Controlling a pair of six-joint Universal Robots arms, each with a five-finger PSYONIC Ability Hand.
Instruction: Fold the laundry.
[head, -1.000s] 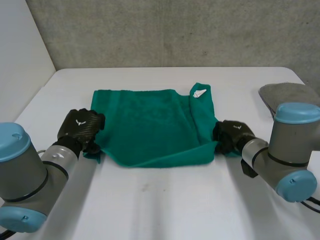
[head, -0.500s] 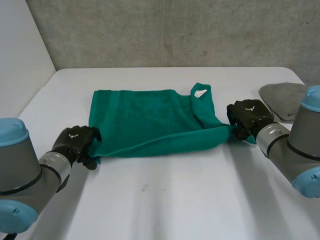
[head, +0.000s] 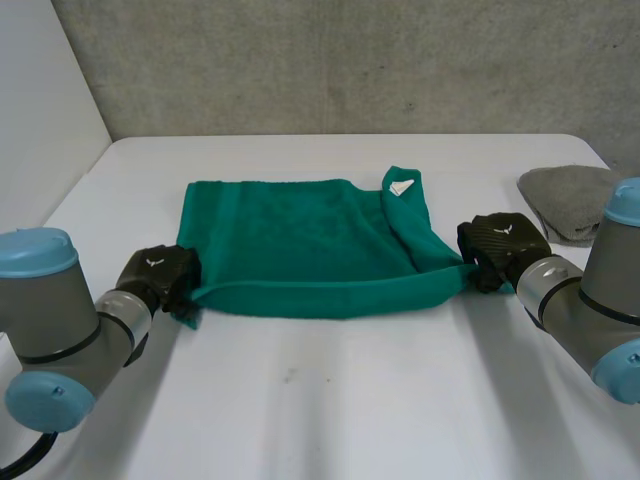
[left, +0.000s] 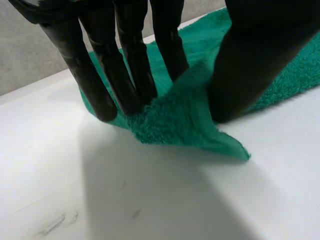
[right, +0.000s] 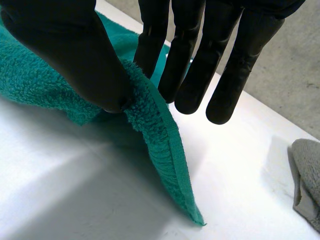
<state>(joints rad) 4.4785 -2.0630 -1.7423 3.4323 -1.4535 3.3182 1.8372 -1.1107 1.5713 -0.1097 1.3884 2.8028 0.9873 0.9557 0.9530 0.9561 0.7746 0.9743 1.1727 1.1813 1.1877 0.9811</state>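
Green towel (head: 300, 235) lies mid-way across the table (head: 330, 400), its near edge stretched between my hands. My left hand (head: 160, 275) pinches the near-left corner, thumb against straight fingers. My right hand (head: 503, 243) pinches the near-right corner the same way. Grey cloth (head: 565, 195) lies just beyond my right hand.

The white table (head: 320, 400) carries a green towel (head: 290, 240) spread across its middle. A white tag (head: 401, 187) shows on the turned-over strip at the towel's 1 o'clock corner. A crumpled grey cloth (head: 565, 195) lies by the table's 2 o'clock edge, apart from the towel.
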